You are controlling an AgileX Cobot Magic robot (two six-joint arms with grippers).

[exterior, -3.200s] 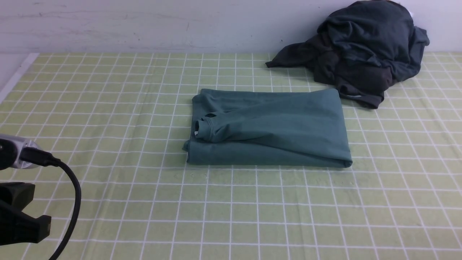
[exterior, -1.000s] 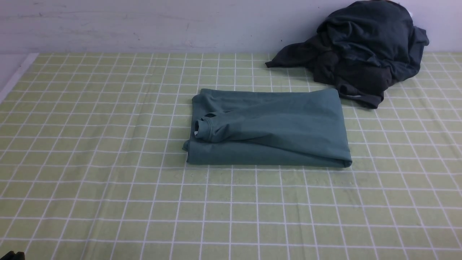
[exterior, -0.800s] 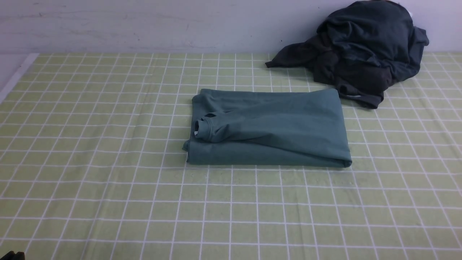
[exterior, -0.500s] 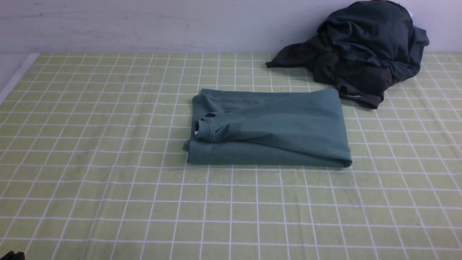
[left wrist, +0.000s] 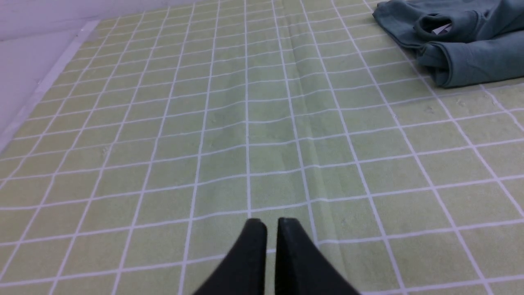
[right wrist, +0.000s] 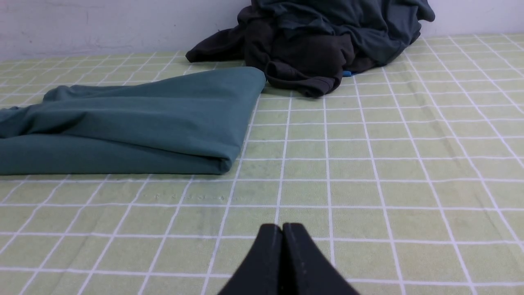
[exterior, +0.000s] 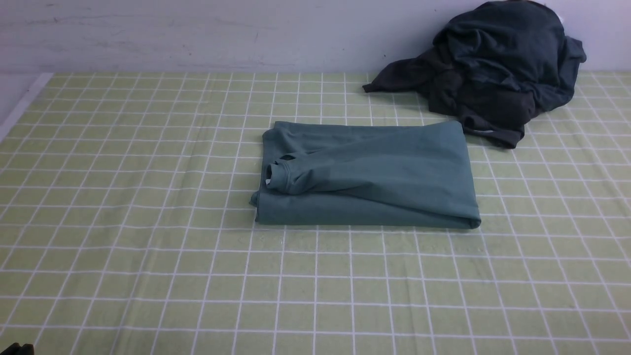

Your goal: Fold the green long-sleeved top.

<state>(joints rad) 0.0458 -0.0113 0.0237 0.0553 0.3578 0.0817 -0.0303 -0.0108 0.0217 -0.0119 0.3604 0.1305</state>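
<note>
The green long-sleeved top (exterior: 367, 175) lies folded into a flat rectangle in the middle of the table, with a cuffed sleeve end (exterior: 278, 177) resting on its left part. It also shows in the left wrist view (left wrist: 462, 45) and the right wrist view (right wrist: 135, 119). My left gripper (left wrist: 272, 223) hovers over bare cloth well short of the top, its jaws drawn together to a thin slit with nothing between them. My right gripper (right wrist: 282, 227) is shut and empty, over the cloth near the top's front right corner. Neither touches the top.
A dark charcoal-navy heap of clothing (exterior: 493, 69) sits at the back right against the wall, close to the top's far right corner (right wrist: 323, 37). A green checked tablecloth (exterior: 148, 222) covers the table; its left edge (exterior: 19, 108) shows at the far left.
About three seconds ago the left arm stood in the front view's lower left; it has since withdrawn out of it. Over the last second nothing has moved.
</note>
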